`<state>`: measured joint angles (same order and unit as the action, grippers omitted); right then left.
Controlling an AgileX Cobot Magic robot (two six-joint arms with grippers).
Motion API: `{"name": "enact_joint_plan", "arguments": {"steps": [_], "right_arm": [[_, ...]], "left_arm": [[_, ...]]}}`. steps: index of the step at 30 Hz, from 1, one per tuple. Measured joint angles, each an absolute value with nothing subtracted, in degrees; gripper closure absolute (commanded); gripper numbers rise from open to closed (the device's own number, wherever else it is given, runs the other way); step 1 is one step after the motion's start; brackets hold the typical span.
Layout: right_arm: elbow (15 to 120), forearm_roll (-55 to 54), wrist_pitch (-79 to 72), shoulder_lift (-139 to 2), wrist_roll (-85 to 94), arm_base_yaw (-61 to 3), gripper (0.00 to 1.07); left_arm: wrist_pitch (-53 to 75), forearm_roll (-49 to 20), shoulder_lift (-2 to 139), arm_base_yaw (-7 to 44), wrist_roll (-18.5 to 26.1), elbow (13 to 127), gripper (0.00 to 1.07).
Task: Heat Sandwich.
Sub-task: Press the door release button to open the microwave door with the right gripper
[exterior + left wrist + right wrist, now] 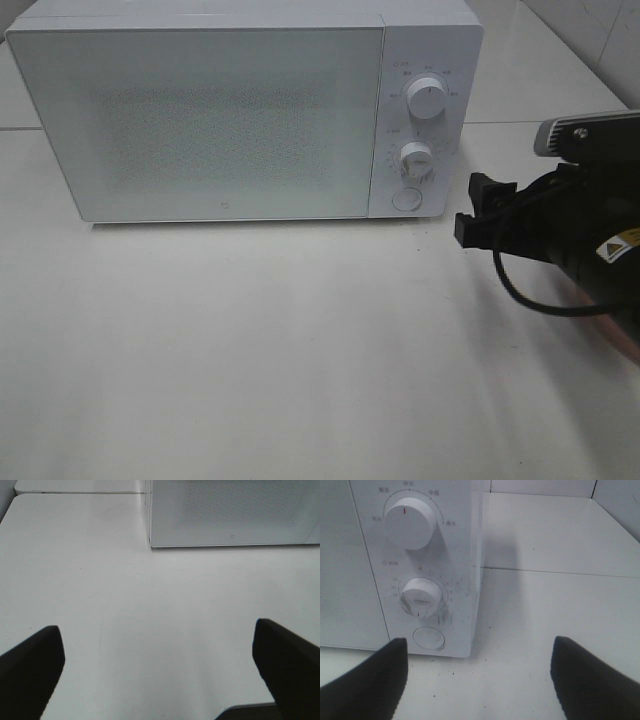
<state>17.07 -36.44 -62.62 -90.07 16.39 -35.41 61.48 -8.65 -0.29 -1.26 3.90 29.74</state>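
A white bench (pixel 300 350) backed by pale tile carries a white microwave (pixel 200 110) set toward its far edge, with its frosted door (pixel 200 120) shut. The sandwich is in none of the views (whether it sits behind that door or somewhere out of frame cannot be told).

The step in hand looks like working the microwave's control panel. The right claw (pixel 476 208) hovers above the bench toward the right edge, just beside the panel's side of the oven and not touching it. Its jaws are spread wide and hold nothing. The arm reaches in from the right edge, roughly level, with the claw aimed at the lower knob (pixel 416 160) and the round button (pixel 406 198) beneath it; the upper knob (pixel 427 98) sits higher.

If the button releases the door, the next move likely calls for narrowing the jaws and pushing one fingertip squarely onto it. A slanted push could slide off the panel or shove the oven back.

The left claw (pixel 157 626) is also wide and empty. It sits low over bare bench, facing the oven's front left corner from well back.
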Motion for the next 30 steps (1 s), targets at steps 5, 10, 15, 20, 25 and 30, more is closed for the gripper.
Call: {"name": "enact_joint_plan", "arguments": {"steps": [5, 10, 15, 20, 25, 30], "right_arm": [[17.1, -42.3, -67.5, -95.6, 16.3, -41.1, 0.31], [17.2, -46.1, -68.6, -99.6, 15.8, -45.4, 0.31], [18.6, -46.6, -68.7, -100.6, 15.8, -46.0, 0.31], [19.3, -46.8, -68.9, -100.6, 15.1, -46.0, 0.31], [19.3, -47.6, -68.9, -100.6, 8.8, -46.0, 0.31], [19.3, -47.8, -68.9, -100.6, -4.3, -46.0, 0.31]], "left_arm": [[61.5, -8.7, -0.3, -1.3, 3.9, 29.7, 0.09], [61.5, -8.7, -0.3, -1.3, 3.9, 29.7, 0.09], [61.5, -8.7, -0.3, -1.3, 3.9, 29.7, 0.09], [61.5, -8.7, -0.3, -1.3, 3.9, 29.7, 0.09], [61.5, -8.7, -0.3, -1.3, 3.9, 29.7, 0.09], [61.5, -8.7, -0.3, -1.3, 3.9, 29.7, 0.09]]}}
